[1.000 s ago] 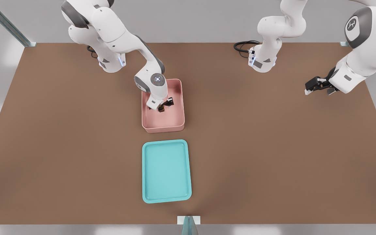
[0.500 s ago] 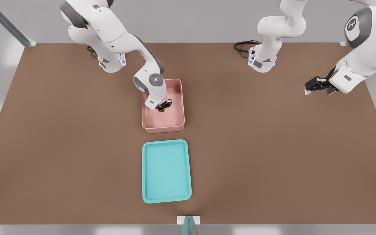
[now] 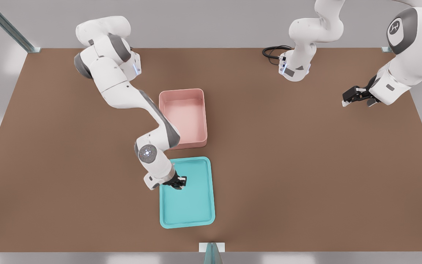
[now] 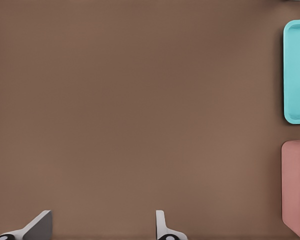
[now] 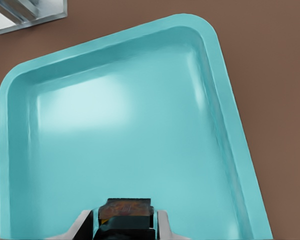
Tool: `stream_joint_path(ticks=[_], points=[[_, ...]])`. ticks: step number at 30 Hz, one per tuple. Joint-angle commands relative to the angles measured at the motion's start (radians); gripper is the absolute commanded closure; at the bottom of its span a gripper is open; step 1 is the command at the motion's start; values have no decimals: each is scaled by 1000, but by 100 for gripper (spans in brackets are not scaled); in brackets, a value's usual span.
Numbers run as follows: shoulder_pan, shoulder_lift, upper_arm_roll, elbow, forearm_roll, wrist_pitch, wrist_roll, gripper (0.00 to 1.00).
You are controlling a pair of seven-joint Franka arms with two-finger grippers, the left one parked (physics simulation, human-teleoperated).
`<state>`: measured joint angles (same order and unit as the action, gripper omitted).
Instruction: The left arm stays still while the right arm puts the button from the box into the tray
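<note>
The right arm's gripper hangs low over the teal tray, near the tray's far corner on the front view's left. In the right wrist view the gripper is shut on the button, a small dark body held between the two fingers just above the tray floor. The pink box stands just behind the tray with nothing inside. The left wrist view catches an edge of the tray and of the box.
The parked arm's black gripper hovers at the front view's right. A black cable lies by the far arm base. A metal post bracket sits at the table's near edge, just beyond the tray, and also shows as a bracket in the wrist view.
The right arm has swung out of the pink box and toward the near edge, carrying the button. Its gripper now hangs over the tray, and the box is left empty.
</note>
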<state>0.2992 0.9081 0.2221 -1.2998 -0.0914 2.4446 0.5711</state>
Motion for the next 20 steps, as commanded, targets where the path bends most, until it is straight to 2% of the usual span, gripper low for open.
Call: stream_joint_path(ticks=[1,5,6,7,8,9,10,11,12,14,20], points=[[3,12,0,8,-8,11,-200,0],[0,-11,0,8,-7,-1,-201,0],[-3,-127,0,5,-5,-149,-209,0],[-6,-301,-3,5,-5,-404,-214,0],[-87,-364,-4,8,-5,-613,-378,0],[-225,-344,-10,5,-7,-812,-555,0],[-302,-336,-13,7,-80,-938,-669,0],[-304,-425,-29,5,-65,-1016,-712,0],[-284,-544,-102,-4,-28,-1029,-712,0],[-276,-797,-164,-180,22,-1033,-703,0],[-276,-824,-179,-222,22,-1030,-702,0]])
